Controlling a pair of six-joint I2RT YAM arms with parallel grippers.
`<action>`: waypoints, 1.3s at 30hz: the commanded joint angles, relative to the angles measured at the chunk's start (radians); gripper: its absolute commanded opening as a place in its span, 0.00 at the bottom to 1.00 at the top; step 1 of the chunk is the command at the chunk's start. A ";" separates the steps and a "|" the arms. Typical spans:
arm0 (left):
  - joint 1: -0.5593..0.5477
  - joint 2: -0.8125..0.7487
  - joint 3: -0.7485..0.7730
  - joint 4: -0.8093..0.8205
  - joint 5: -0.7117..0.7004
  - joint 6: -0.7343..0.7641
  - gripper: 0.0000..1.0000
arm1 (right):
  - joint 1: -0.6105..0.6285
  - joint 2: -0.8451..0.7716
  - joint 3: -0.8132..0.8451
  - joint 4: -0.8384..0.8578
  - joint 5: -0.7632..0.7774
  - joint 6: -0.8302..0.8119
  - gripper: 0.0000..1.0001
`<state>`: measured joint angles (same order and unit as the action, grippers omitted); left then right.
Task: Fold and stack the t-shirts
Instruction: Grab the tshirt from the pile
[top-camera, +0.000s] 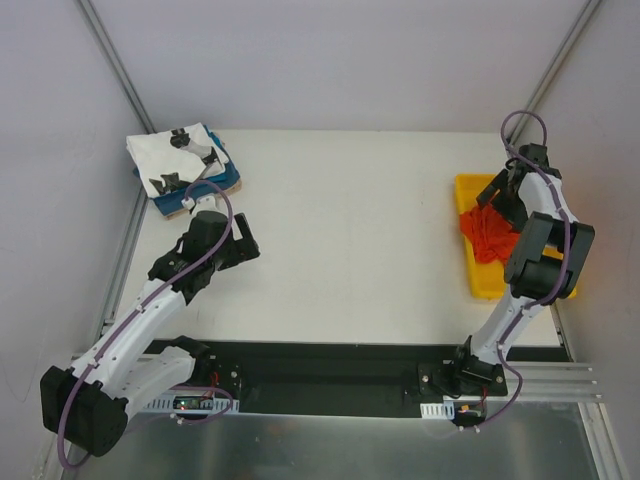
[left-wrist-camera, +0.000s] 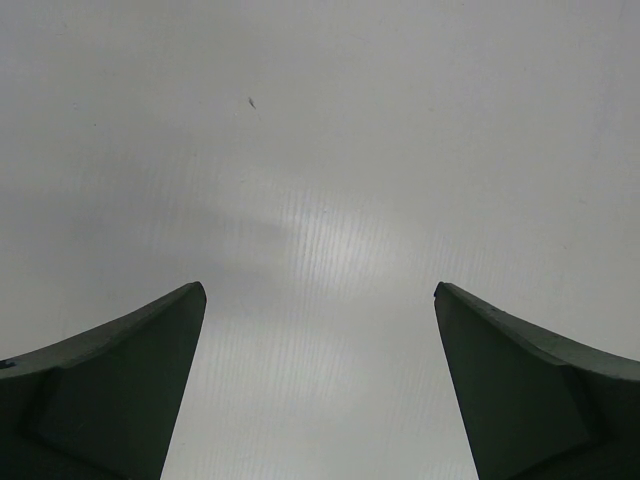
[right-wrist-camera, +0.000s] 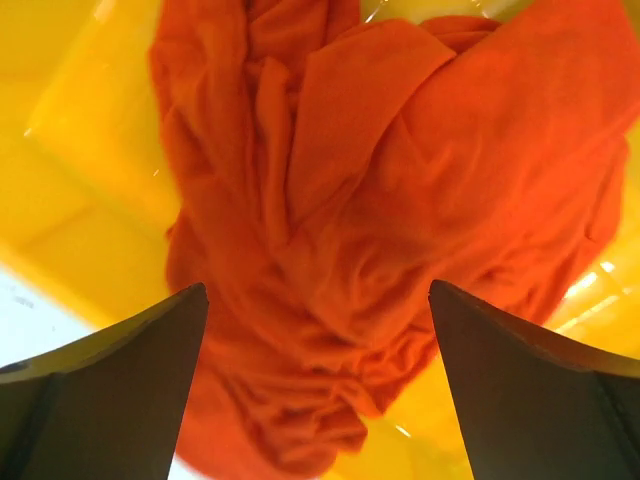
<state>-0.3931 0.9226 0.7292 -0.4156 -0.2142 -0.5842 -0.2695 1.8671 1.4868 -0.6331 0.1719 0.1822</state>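
Note:
The orange-red tee lies crumpled in the yellow tray at the right. My right gripper is open just above it, and in the right wrist view the cloth fills the space between and beyond the fingers, with the gripper holding nothing. At the far left a folded stack has the white tee with black prints on top, the blue tee under it and a tan edge at the bottom. My left gripper is open and empty over bare table, just in front of the stack.
The white table lies between the stack and the tray. Grey walls close in the left, back and right sides. The tray sits against the table's right edge.

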 joint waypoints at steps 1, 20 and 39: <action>-0.001 -0.050 -0.011 0.020 -0.010 0.017 0.99 | -0.063 0.096 0.072 -0.062 -0.115 0.042 0.98; -0.001 -0.113 -0.027 0.017 0.032 0.000 0.99 | -0.076 -0.078 0.027 -0.053 -0.196 -0.033 0.01; -0.001 -0.214 -0.105 0.018 0.156 -0.045 0.99 | 0.473 -0.704 0.190 0.001 -0.581 -0.106 0.01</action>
<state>-0.3931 0.7399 0.6373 -0.4076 -0.0937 -0.6182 0.0551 1.2026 1.6230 -0.6853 -0.2230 0.1173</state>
